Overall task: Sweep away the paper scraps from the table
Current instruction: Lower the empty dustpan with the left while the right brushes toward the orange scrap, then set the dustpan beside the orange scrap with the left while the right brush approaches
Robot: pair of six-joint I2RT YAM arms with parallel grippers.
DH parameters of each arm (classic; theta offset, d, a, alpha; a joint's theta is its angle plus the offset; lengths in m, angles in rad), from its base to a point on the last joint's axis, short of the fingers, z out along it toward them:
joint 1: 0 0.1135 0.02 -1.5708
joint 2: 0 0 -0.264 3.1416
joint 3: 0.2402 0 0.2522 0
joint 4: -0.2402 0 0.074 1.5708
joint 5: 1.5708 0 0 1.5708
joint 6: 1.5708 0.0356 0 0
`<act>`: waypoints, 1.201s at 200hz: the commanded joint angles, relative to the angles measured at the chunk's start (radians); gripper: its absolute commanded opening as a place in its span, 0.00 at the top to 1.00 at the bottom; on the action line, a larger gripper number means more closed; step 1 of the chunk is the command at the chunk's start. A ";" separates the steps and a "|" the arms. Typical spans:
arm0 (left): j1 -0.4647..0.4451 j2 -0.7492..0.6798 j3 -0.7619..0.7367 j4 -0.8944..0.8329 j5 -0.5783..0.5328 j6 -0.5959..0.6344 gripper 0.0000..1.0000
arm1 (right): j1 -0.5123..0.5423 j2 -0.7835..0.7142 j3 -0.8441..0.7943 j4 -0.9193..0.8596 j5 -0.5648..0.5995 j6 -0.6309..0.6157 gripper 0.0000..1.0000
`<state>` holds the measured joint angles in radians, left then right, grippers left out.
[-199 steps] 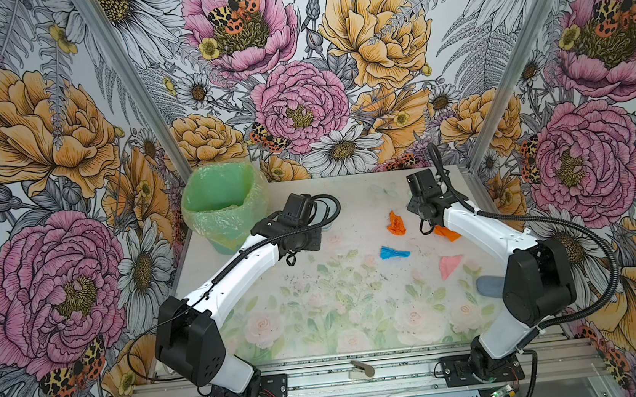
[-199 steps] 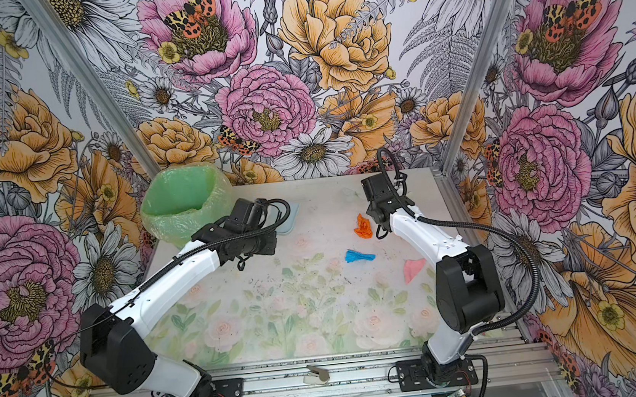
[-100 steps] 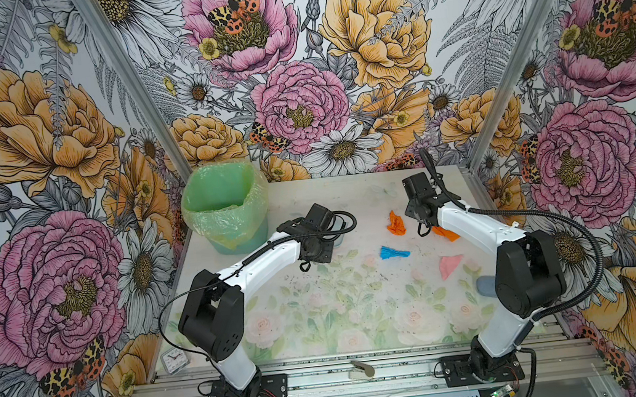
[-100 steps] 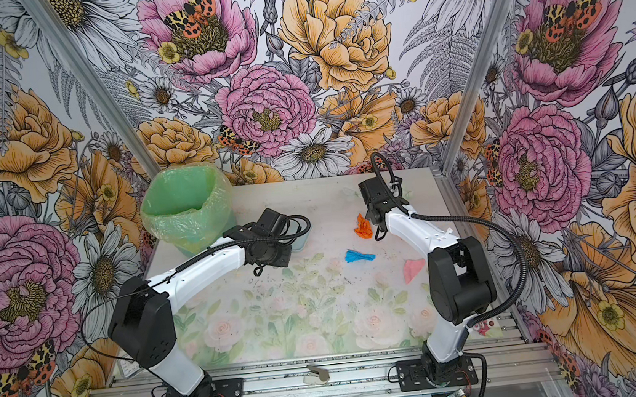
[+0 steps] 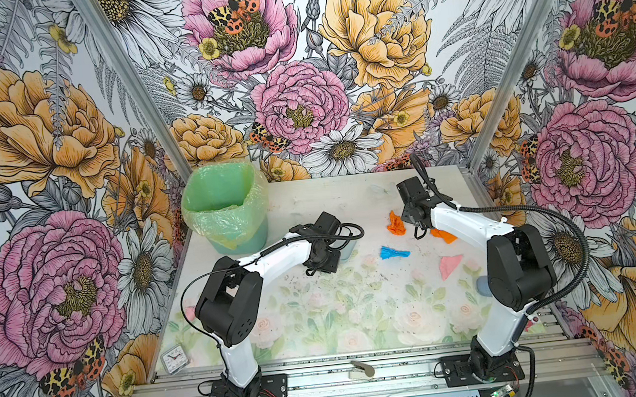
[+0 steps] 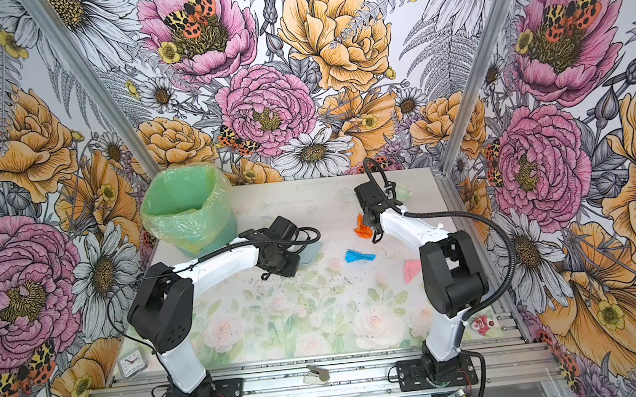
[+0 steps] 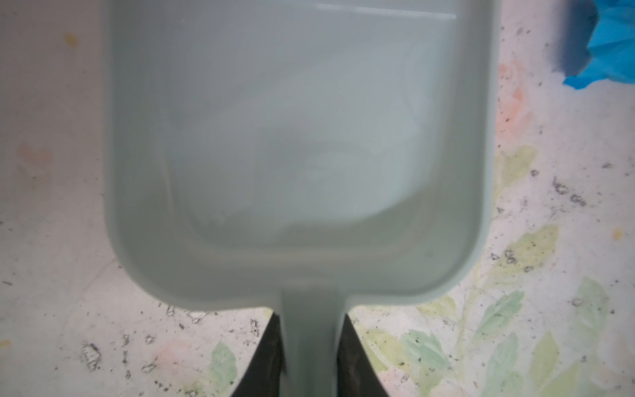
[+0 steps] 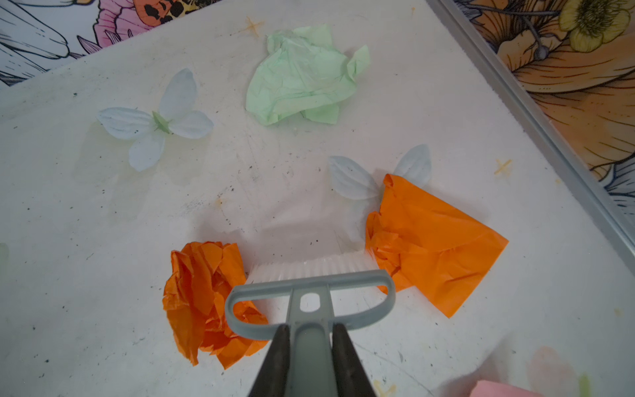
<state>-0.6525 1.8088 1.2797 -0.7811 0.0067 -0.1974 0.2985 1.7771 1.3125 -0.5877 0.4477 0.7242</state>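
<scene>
The left end effector (image 7: pixel 312 330) has swung inward, clamped on the empty dustpan (image 7: pixel 295 137). The right end effector (image 8: pixel 311 331) pinches the brush (image 8: pixel 309 282) between orange paper scraps (image 8: pixel 209 299) at the table's (image 5: pixel 320 326) two o'clock. The lined bin (image 5: pixel 226 212) is at ten.

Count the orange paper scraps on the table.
2. One balled orange paper scrap lies at one end of the grey-blue plastic brush; the flatter orange paper scrap lies at the opposite end. More may be hidden.
</scene>
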 commanded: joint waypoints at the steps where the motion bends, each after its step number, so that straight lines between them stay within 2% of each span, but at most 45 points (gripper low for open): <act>1: -0.010 0.002 -0.015 0.036 0.045 0.024 0.94 | 0.018 0.008 0.021 0.003 -0.004 -0.028 1.00; 9: -0.012 0.038 -0.016 0.036 0.047 0.026 0.94 | 0.023 0.008 0.021 0.003 -0.006 -0.031 1.00; 74: -0.018 0.061 -0.028 0.049 0.034 0.031 0.94 | 0.092 0.014 0.033 0.006 -0.061 -0.043 1.00; 125: -0.019 0.082 -0.027 0.062 0.044 0.024 0.94 | 0.124 -0.037 0.006 0.023 -0.161 -0.069 1.00; 166: -0.019 0.066 -0.025 0.063 0.034 0.024 0.94 | 0.107 -0.140 -0.003 0.027 -0.112 -0.133 1.00; 190: -0.018 0.069 -0.019 0.065 0.031 0.021 0.94 | 0.066 -0.161 0.020 0.052 -0.092 -0.130 1.00; 240: -0.024 0.068 -0.025 0.071 0.031 0.010 0.94 | 0.011 -0.009 0.149 0.072 -0.043 -0.079 1.00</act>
<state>-0.6647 1.8805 1.2579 -0.7437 0.0345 -0.1829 0.3187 1.6825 1.3914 -0.5476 0.3557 0.6159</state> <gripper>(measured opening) 0.212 0.201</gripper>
